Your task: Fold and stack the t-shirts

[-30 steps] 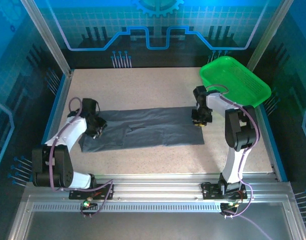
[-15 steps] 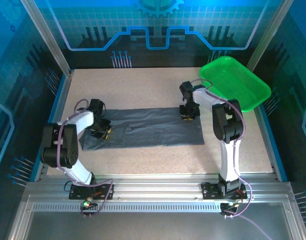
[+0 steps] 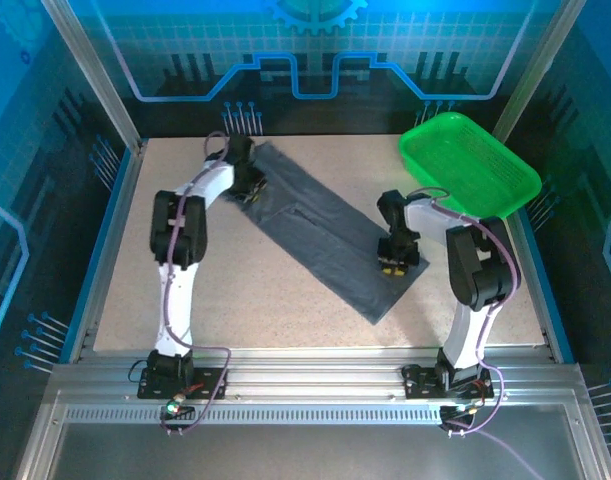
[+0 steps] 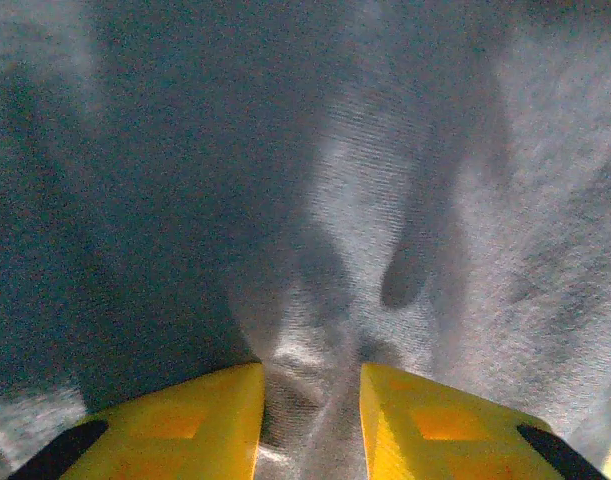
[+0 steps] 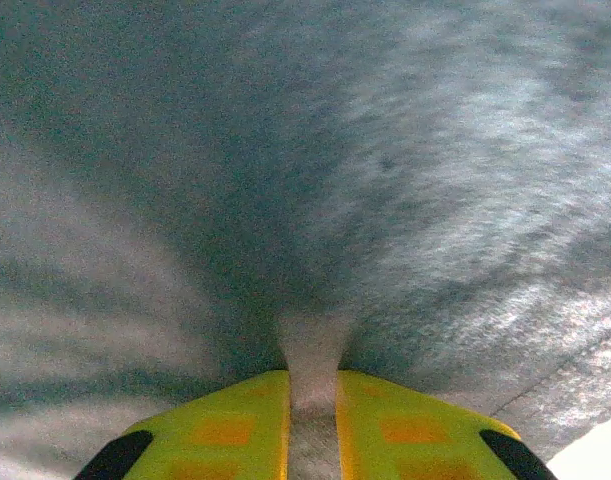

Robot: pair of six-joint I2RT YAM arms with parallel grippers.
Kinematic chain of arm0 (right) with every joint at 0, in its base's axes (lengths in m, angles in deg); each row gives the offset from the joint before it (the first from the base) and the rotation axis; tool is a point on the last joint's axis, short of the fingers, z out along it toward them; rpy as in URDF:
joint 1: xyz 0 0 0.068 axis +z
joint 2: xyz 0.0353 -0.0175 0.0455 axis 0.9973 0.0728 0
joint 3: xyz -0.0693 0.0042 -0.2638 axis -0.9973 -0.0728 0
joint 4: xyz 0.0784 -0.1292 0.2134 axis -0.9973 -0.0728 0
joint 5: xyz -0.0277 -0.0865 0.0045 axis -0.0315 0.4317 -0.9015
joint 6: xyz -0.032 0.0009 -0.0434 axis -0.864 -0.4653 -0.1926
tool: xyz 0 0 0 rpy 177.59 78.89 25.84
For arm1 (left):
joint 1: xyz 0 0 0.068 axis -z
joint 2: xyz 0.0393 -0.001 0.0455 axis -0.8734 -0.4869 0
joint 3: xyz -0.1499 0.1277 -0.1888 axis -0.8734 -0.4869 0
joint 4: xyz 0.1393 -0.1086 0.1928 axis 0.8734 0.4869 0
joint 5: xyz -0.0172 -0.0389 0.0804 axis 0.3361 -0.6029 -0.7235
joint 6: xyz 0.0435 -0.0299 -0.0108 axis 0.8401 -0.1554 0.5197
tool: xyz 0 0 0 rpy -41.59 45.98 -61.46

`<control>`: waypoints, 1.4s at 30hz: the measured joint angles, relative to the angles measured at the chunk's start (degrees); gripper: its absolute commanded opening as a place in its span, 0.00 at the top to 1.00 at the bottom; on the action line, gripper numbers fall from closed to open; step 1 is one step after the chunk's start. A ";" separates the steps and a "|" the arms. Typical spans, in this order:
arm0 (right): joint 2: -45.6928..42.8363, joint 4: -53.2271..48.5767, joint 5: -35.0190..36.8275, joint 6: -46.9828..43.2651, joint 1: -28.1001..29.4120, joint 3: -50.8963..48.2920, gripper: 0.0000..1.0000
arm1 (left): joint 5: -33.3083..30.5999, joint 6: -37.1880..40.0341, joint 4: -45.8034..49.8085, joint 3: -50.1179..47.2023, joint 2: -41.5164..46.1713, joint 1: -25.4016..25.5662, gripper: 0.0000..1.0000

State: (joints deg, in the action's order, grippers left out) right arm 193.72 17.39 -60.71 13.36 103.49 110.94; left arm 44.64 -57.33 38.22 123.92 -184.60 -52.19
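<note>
Left to right: my left pincer (image 3: 247, 182), its arm at full reach toward the far side of the table (image 3: 235, 300), is clamped on a raised ridge of the t-shirt (image 3: 320, 235), with cloth bunched between its yellow fingers (image 4: 185, 420). From there the slate-grey shirt runs as a long narrow band, slanting right and toward me, to my right pincer (image 3: 390, 262). That pincer presses on the cloth near the band's other end, its fingers part open, with a short tail of cloth lying just beyond it on the near side. The bright green tray (image 3: 465, 165) sits beyond and to the right of that pincer, apart from the cloth. I judge the step in hand to be turning the shirt round on the table: the shirt is already narrowed lengthwise and lies flat between the two pincers, showing one seam line and shallow creases. The next move, as I read it, calls for turning the shirt further, until it runs from far to near, before either pincer lets go.
</note>
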 measured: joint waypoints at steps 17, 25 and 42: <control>-6.27 1.01 -5.29 16.41 14.67 -3.78 0.65 | 5.95 -4.04 -14.40 22.36 -16.24 7.06 0.47; -21.99 -0.90 -5.42 8.92 2.58 -3.74 0.57 | 3.91 -3.17 -13.66 -8.79 13.16 10.43 0.48; -23.06 -2.23 -11.17 -5.18 -12.11 -12.00 0.54 | 9.25 -23.19 -10.84 -65.20 46.99 45.22 0.48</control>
State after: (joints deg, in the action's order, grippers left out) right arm 170.66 15.16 -71.87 8.18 91.39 98.94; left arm 53.89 -80.52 27.38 58.72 -137.60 -6.97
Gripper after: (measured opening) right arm 0.461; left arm 0.530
